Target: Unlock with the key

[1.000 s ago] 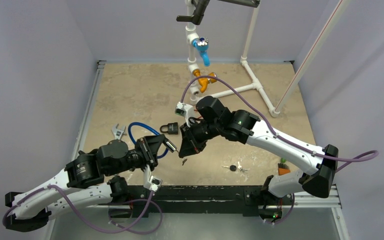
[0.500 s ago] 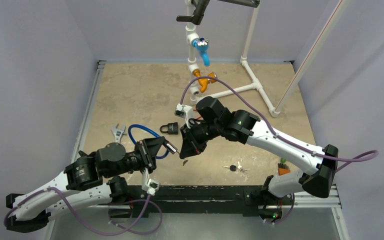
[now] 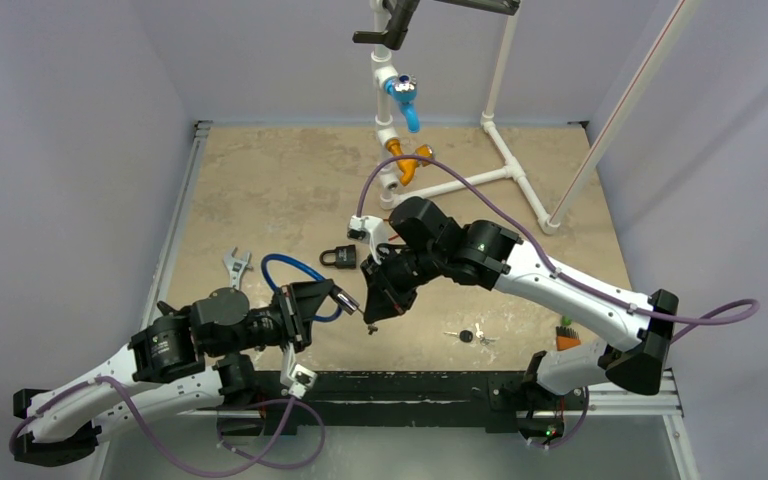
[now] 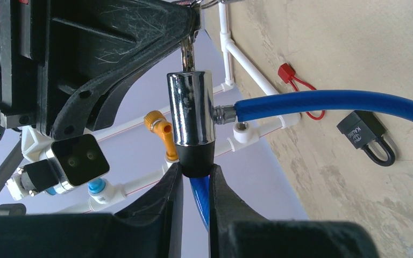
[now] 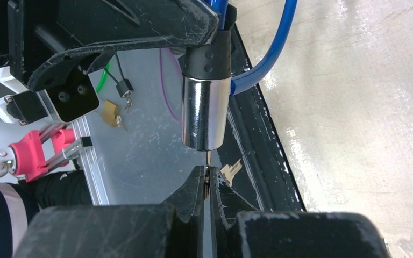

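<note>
A cable lock, a chrome cylinder [image 4: 191,115] with a black end, hangs above the table with a blue cable [image 4: 328,102] running off it. My left gripper [image 4: 194,172] is shut on the black end. In the right wrist view the same cylinder [image 5: 205,113] points at my right gripper [image 5: 208,177], which is shut on a thin key [image 5: 208,160]. The key's blade meets the cylinder's chrome end face. A second key [image 5: 230,171] dangles beside the fingers. From above, the left gripper [image 3: 332,296] and the right gripper [image 3: 372,310] meet tip to tip.
A black padlock [image 3: 340,256] lies just behind the grippers, and a wrench [image 3: 234,264] lies to the left. Loose keys [image 3: 472,336] rest at the front right. A white pipe frame [image 3: 460,185] with blue and orange valves stands at the back.
The right gripper has moved slightly nearer, with the key at the cylinder's end. The left arm has shifted slightly nearer.
</note>
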Tool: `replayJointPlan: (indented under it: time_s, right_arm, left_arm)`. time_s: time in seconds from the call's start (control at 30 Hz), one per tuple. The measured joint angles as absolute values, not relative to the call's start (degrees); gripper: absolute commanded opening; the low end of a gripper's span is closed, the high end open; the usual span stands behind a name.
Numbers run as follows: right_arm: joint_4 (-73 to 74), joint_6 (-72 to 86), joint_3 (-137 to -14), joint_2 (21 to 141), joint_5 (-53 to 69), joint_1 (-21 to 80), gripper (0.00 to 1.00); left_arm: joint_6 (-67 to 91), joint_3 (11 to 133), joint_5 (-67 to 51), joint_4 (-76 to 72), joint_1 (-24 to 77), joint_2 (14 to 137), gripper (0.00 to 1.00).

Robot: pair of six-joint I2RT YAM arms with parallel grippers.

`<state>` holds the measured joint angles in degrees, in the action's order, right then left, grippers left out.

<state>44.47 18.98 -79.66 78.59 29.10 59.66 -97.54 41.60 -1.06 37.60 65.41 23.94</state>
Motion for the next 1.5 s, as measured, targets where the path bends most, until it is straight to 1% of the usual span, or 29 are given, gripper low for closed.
replayJointPlan:
  time_s: [0.23,0.5,0.87,1.5]
  right_arm:
    - [47.0,17.3,-81.3,78.6,27.5,61.7,0.0]
    - [49.9,15.1,-83.3,78.6,22.6,65.7,0.0]
    - [50.6,15.4,-83.5,78.6,18.9,66.5,0.0]
    - [50.6,14.7,-83.6,78.4,16.0,68.1,0.0]
  left_arm:
    - [-97.7,41.6,-2.7,36.9,65.4,24.4,0.0]
    - [-97.0,41.6,-5.5,37.0,65.4,24.5,0.0]
    - [-97.1,41.6,-5.5,36.9,65.4,25.1,0.0]
    - [-97.2,39.7,-7.3,34.8,65.1,24.2,0.0]
